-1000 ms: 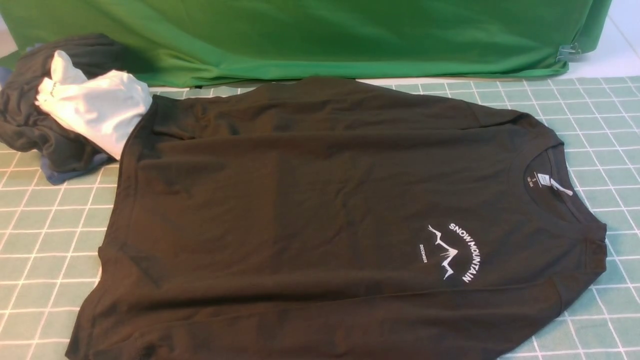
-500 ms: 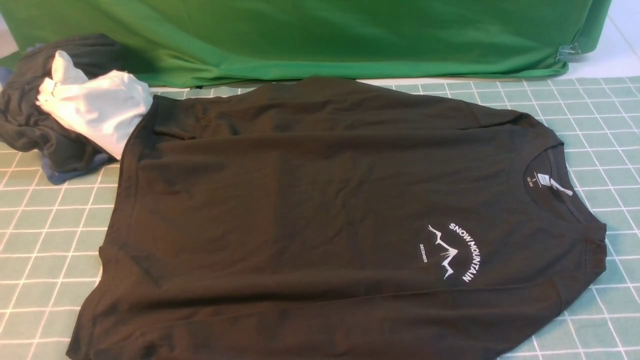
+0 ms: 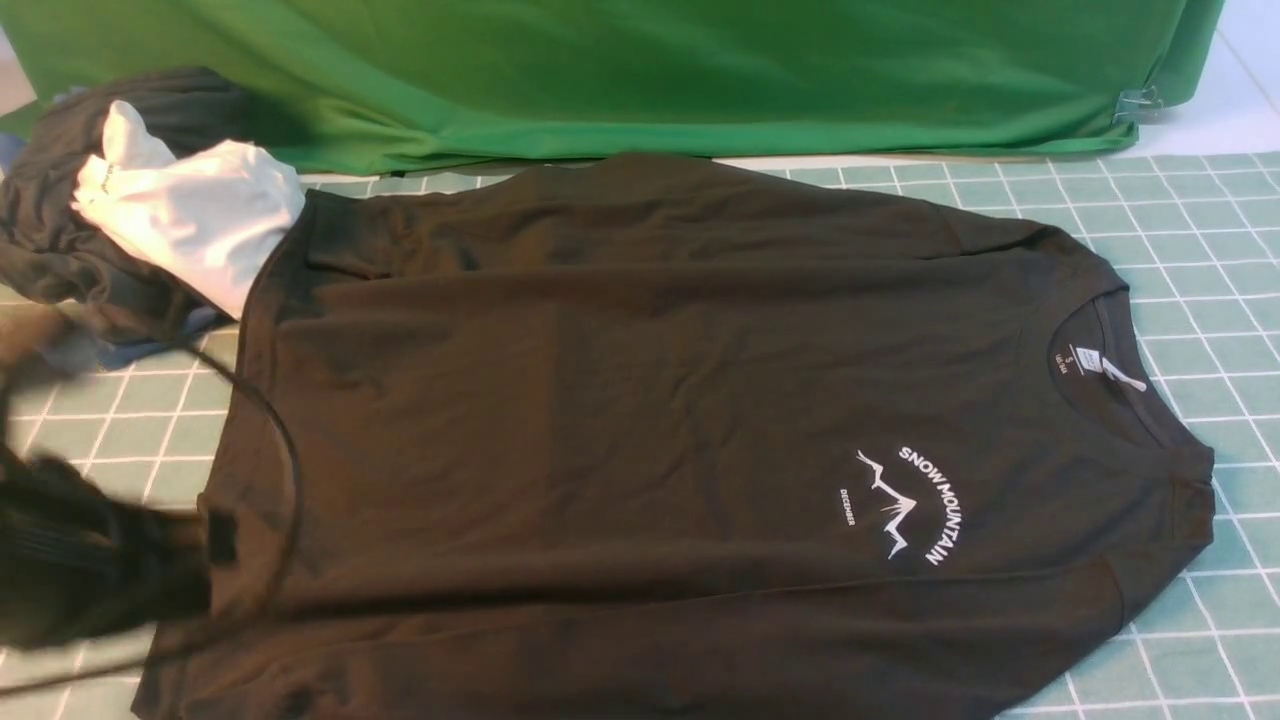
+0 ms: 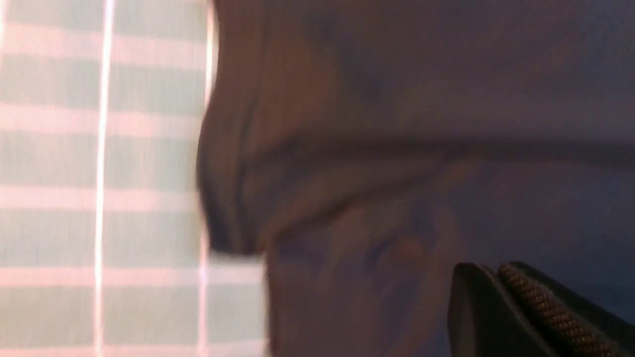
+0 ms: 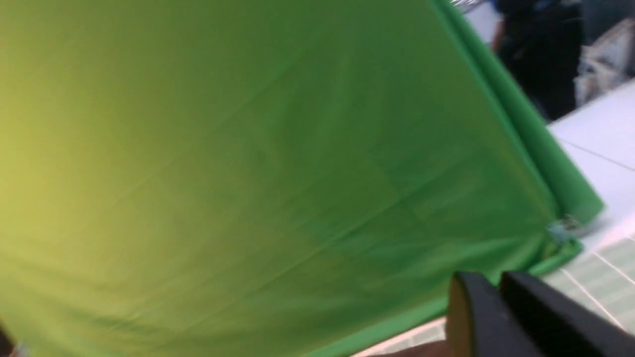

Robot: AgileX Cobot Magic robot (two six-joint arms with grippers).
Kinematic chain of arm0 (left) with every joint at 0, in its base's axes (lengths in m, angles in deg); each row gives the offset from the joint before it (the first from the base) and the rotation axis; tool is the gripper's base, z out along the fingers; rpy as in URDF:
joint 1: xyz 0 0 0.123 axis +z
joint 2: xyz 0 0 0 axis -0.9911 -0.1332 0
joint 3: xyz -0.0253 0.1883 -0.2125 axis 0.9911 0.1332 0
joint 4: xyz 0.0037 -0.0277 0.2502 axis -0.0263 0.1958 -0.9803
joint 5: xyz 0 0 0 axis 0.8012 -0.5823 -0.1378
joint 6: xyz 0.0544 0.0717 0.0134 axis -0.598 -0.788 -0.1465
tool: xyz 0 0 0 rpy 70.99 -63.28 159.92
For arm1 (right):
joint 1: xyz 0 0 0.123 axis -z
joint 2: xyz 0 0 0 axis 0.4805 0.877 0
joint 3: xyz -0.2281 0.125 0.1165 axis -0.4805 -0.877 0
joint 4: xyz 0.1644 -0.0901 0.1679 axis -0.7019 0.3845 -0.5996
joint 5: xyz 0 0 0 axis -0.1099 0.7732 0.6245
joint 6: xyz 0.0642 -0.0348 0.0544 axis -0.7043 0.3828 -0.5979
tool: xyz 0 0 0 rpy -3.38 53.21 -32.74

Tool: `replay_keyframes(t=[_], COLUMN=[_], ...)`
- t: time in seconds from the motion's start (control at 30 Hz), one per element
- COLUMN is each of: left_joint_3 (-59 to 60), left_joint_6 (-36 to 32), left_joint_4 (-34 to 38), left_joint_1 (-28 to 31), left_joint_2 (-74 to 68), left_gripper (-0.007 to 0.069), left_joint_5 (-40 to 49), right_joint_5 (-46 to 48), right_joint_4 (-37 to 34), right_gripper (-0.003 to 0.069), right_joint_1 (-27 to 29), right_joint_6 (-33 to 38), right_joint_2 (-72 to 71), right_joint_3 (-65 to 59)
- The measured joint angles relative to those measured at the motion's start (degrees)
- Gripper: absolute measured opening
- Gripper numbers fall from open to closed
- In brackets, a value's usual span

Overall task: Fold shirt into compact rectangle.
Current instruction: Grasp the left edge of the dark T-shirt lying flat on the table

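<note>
On the gridded worktop [image 3: 1220,260], the shirt [image 3: 640,400] lies spread print-up with folding apparently barely begun; the left end effector [image 4: 488,271] hangs shut and empty over its edge, the right end effector [image 5: 491,280] likewise shut, holding nothing.

This looks like a robotics lab bench set up for recording, not a home. A green backdrop cloth [image 3: 640,80] hangs as a screen behind the work area, held at its corner by a metal binder clip [image 3: 1138,103]. The white desk [image 3: 1245,110] carries a pale green mat [image 3: 1200,230] printed with a white square grid. A heap of spare garments [image 3: 120,220] lies at the far left. A blurred black robot arm [image 3: 80,560] with a loose cable [image 3: 283,435] shows at the left edge. Past the cloth, the right wrist view gives only blurred dark shapes.
</note>
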State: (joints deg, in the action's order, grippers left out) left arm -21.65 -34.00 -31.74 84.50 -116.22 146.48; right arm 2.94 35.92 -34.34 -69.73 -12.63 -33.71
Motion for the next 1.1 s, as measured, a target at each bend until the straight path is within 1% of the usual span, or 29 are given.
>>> replay_keyframes(t=[0.03,0.07,0.13,0.17,0.3,0.33,0.4,0.53,0.67,0.73,0.77,0.8,0.83,0.93,0.97,1.0,1.1], left_joint_3=[1.2,1.4,3.2,4.7,7.9,8.0,8.5,8.6,8.6,8.6,8.6,8.6,8.6,8.6,8.6,8.6,8.6], left_joint_6=[0.2,0.2,0.5,0.5,0.5,0.5,0.5,0.5,2.5,3.1,3.1,3.1,3.1,3.1,3.1,3.1,3.1], left_joint_4=[-1.8,-2.1,-3.8,-4.6,-6.5,-6.5,-7.5,-12.0,-13.6,-13.8,-13.8,-13.8,-13.8,-13.8,-13.8,-13.8,-13.8], left_joint_1=[-0.9,-1.1,-3.1,-4.6,-8.6,-8.7,-9.3,-9.5,-9.5,-9.5,-9.5,-9.5,-9.5,-9.5,-9.5,-9.5,-9.5], left_joint_2=[-2.0,-2.3,-4.0,-4.9,-5.9,-6.0,-6.0,-6.0,-6.0,-6.0,-6.0,-6.0,-6.5,-9.2,-9.7,-11.9,-15.7], left_gripper=[0.0003,0.0002,0.0002,0.0002,0.0002,0.0002,0.0004,0.0052,0.0151,0.0248,0.0283,0.0292,0.0353,0.0479,0.0491,0.0533,0.0583], left_joint_5=[0.3,0.3,-0.4,-1.7,-6.5,-6.8,-8.7,-14.2,-16.3,-16.4,-16.4,-16.4,-16.4,-16.5,-16.5,-16.6,-18.2], right_joint_5=[3.6,4.8,9.5,13.8,23.6,23.9,25.7,26.9,26.9,26.3,26.0,25.9,25.3,23.8,23.6,23.2,22.9], right_joint_4=[-0.1,-0.1,-0.1,-0.1,-0.1,-0.1,-0.1,-0.1,-0.1,-0.1,-0.1,-0.1,-0.2,-0.4,-0.4,-0.4,-0.5], right_gripper=[0.0027,0.0026,0.002,0.002,0.002,0.002,0.002,0.0021,0.0023,0.0026,0.0026,0.0026,0.0026,0.0028,0.0028,0.0029,0.0029], right_joint_1=[-1.5,-1.7,-3.8,-5.5,-10.2,-10.5,-12.4,-17.0,-20.5,-22.0,-22.5,-22.7,-23.4,-24.2,-24.2,-24.2,-24.2], right_joint_6=[3.0,3.8,7.2,10.5,16.8,16.8,18.2,19.2,19.3,19.3,19.4,19.4,19.4,19.4,19.4,19.4,19.4], right_joint_2=[3.4,4.5,9.5,14.9,26.9,26.9,31.3,37.5,40.3,41.1,41.2,41.2,41.3,41.3,41.3,41.3,41.3], right_joint_3=[4.3,5.0,10.2,13.8,20.9,21.1,22.5,23.1,23.1,23.1,23.1,23.1,23.1,23.1,23.1,23.1,23.1])
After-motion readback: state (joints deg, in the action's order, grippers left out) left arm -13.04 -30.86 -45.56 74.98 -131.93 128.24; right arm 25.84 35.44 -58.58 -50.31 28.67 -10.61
